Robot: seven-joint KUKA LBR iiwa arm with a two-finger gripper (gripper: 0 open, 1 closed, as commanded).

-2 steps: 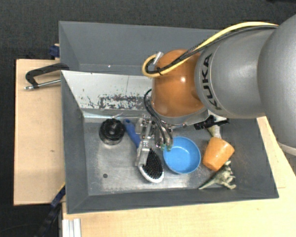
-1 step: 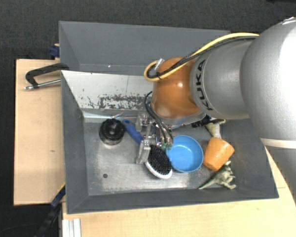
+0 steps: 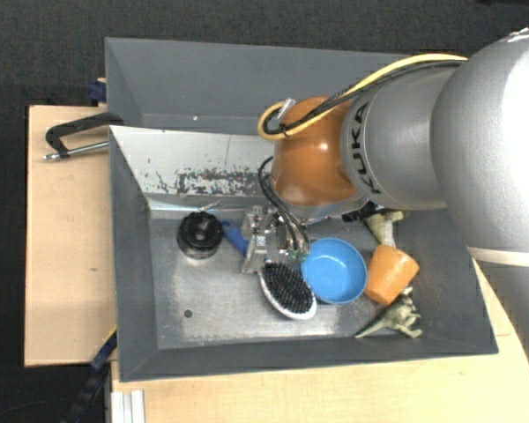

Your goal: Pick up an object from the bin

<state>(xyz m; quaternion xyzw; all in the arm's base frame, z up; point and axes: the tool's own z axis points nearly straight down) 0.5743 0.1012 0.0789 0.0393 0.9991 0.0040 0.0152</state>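
Note:
My gripper (image 3: pixel 269 243) is low in the middle of the bin, under the orange wrist cover. Just below and to its right lies an oval brush (image 3: pixel 288 289) with black bristles and a white rim, its upper end against the gripper. A short blue piece (image 3: pixel 232 237) sticks out to the gripper's left; whether it belongs to the brush I cannot tell. A round blue bowl (image 3: pixel 337 271) lies open side up directly to the right of the brush, close to the gripper. A black round knob-like thing (image 3: pixel 198 234) stands further left.
An orange cup (image 3: pixel 391 274) lies on its side right of the bowl. A greenish toy animal (image 3: pixel 395 320) sits near the bin's front right corner. A pale small thing (image 3: pixel 381 227) peeks out under the arm. The arm covers the bin's upper right.

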